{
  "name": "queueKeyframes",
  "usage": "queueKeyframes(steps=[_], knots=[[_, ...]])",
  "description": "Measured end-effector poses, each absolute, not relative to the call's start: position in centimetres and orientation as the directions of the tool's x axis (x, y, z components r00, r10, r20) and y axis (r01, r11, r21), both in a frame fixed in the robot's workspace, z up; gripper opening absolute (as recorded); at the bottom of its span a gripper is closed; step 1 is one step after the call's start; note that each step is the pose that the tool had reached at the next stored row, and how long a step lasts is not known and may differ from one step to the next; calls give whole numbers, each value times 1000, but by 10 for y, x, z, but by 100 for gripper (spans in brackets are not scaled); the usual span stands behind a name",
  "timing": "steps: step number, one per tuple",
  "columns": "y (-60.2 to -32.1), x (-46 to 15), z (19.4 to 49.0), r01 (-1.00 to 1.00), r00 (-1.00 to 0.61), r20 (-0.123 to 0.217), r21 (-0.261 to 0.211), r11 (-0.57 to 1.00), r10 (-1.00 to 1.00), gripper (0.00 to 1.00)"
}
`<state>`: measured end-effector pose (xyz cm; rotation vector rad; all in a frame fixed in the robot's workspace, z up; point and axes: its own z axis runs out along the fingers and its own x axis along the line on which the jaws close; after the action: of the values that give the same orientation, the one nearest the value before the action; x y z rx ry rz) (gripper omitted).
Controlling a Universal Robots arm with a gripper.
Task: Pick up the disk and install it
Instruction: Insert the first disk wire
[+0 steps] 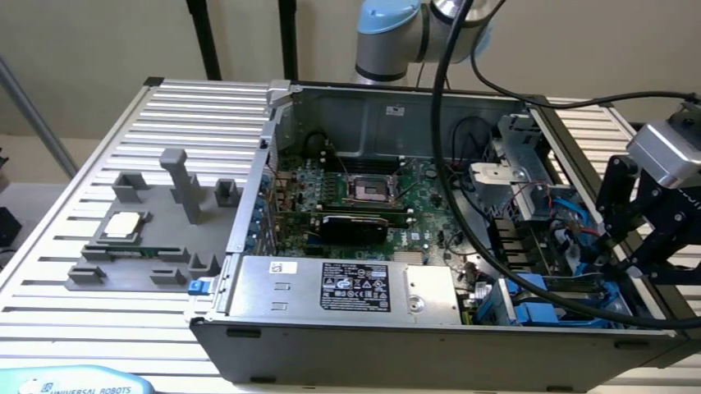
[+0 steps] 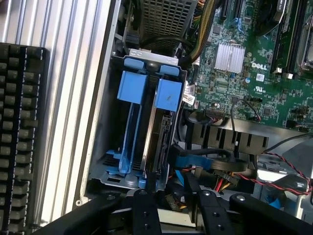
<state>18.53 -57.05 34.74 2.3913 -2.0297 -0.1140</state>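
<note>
The disk [image 2: 157, 134] stands on edge in the case's drive cage [image 2: 105, 166], its bright blue carrier tab [image 2: 168, 95] at the near end. An empty-looking blue carrier [image 2: 133, 88] sits in the slot beside it. My gripper [image 2: 174, 211] hovers over the cage's end, open, with its black fingers [image 2: 142, 210] apart and nothing between them. In the exterior view the gripper [image 1: 641, 254] hangs at the exterior view's right, over the case's side wall near the blue drive bay [image 1: 539, 312].
The open computer case [image 1: 438, 353] lies on a slatted table [image 1: 66, 312]. Inside are the green motherboard [image 1: 362, 197], a silver power supply [image 1: 340, 287] and loose cables [image 2: 210, 161]. A grey fixture [image 1: 153, 271] holds a small square chip [image 1: 123, 223]. A black keyboard [image 2: 19, 137] lies outside the case.
</note>
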Motion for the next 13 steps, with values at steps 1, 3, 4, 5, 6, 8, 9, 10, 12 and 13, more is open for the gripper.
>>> queueKeyframes(steps=[1, 3, 4, 5, 6, 8, 9, 10, 12, 13], knots=[[-571, 186, 347, -985, 164, -53, 50, -166, -985, 38], [-571, 187, 347, -984, 169, -54, 50, -172, -984, 31], [-570, 187, 347, -983, 172, -54, 51, -175, -984, 31], [-570, 187, 347, -983, 175, -54, 51, -178, -983, 31], [-571, 187, 347, -982, 178, -54, 52, -181, -982, 31], [-571, 188, 347, -981, 186, -54, 53, -189, -981, 31], [-571, 188, 347, -980, 191, -54, 53, -194, -980, 31], [-571, 188, 347, -979, 195, -54, 53, -198, -979, 31], [-571, 188, 346, -977, 203, -54, 54, -206, -978, 31], [-571, 188, 346, -976, 207, -54, 54, -210, -977, 31]])
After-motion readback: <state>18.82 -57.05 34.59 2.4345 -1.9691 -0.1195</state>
